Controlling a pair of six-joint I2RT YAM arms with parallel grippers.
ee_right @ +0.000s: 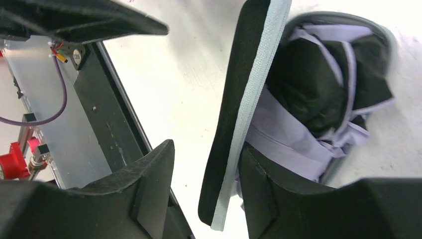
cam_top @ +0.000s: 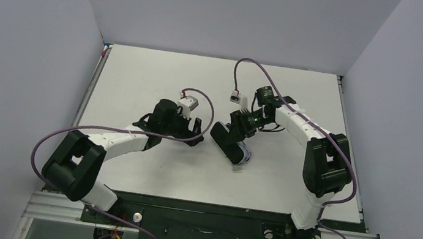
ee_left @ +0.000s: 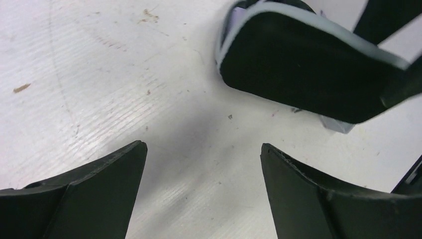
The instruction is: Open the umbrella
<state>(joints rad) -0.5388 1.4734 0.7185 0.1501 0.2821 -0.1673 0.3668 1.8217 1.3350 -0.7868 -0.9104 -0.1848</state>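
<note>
The umbrella (cam_top: 245, 155) lies folded in an open black zip case (cam_top: 228, 141) at the table's middle. In the right wrist view its lavender and black fabric (ee_right: 318, 84) is bundled in the case's lower half. The case's lid (ee_right: 239, 99), black with a pale zip edge, stands up between my right gripper's (ee_right: 208, 147) jaws. The jaws are apart, with a gap on the lid's outer side. My left gripper (ee_left: 204, 147) is open and empty low over the table, just left of the case (ee_left: 303, 64). The shaft and handle are hidden.
The white table (cam_top: 158, 81) is walled on three sides by grey panels. A black and metal base rail (ee_right: 59, 129) runs along the near edge. The two grippers are close together around the case. The left gripper's finger (ee_right: 84, 20) shows in the right wrist view.
</note>
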